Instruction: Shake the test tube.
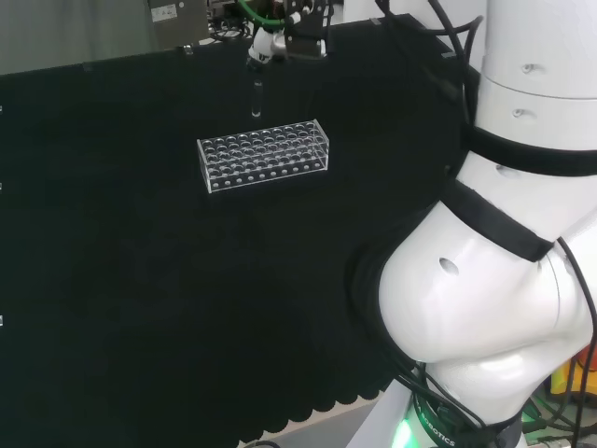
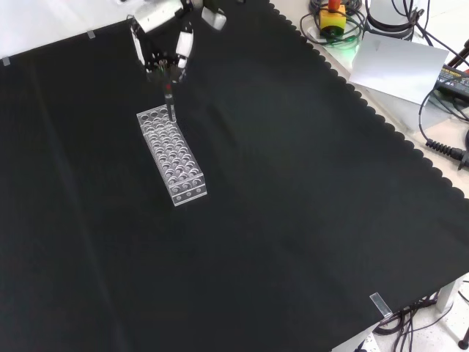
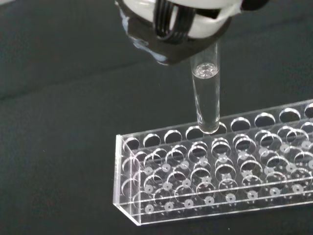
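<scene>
A clear test tube with some clear liquid in it hangs upright from the hand, whose fingers are curled round its top. Its rounded bottom hangs well above the clear plastic rack, whose holes look empty. In the head view the hand is at the cloth's far edge, the tube below it and the rack just in front. Seen from the front, the hand holds the tube over the rack.
The arm's white links stand at the head view's right. Beyond the cloth's scalloped edge, in the front view, lie a white sheet, a red and yellow stop button and cables.
</scene>
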